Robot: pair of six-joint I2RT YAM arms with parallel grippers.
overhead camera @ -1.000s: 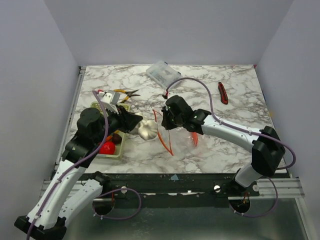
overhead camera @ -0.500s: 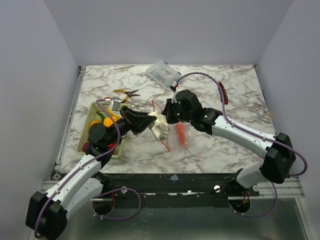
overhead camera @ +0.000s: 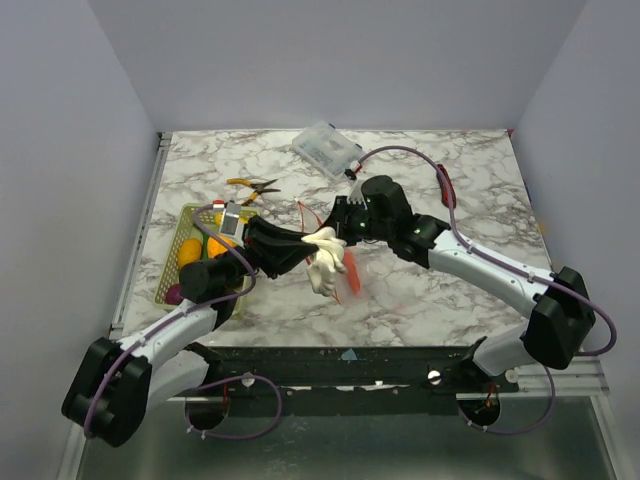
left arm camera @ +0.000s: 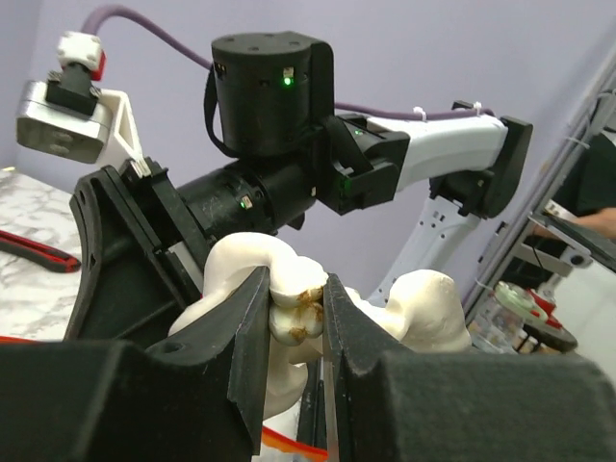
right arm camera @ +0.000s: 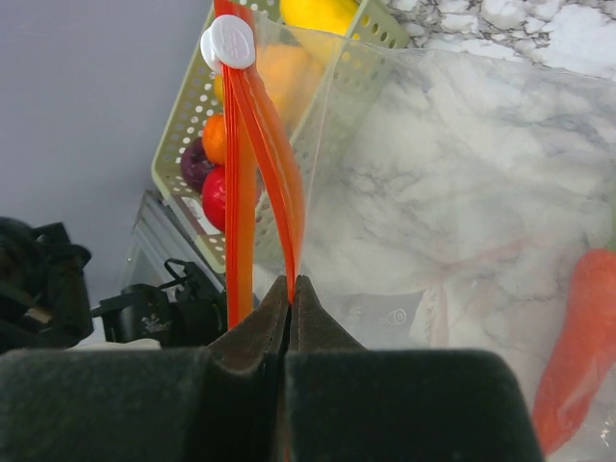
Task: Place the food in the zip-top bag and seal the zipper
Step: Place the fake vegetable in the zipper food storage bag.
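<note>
The zip-top bag [right arm camera: 433, 173] is clear, glossy plastic film; the garlic [left arm camera: 423, 308] looks smooth, matt white plastic.

Left end effector [overhead camera: 318, 242] clamped partway, right end effector [overhead camera: 343, 228] pinched tight, the two close together, facing

The bench [overhead camera: 480, 200] is white marble veined with grey. At centre frame, the knobbly plastic toy garlic [overhead camera: 322, 268] is cream-white with brownish creases. The thin zipper strip [right arm camera: 252, 144] is red-orange with a round white slider [right arm camera: 231, 40], edging the clear floppy plastic bag [right arm camera: 433, 173]. At lower right, the tapered plastic toy carrot [right arm camera: 577, 337] is orange. The pale green mesh basket [right arm camera: 183, 125] shows yellow, orange, red and dark purple toy fruit [right arm camera: 219, 197].
</note>
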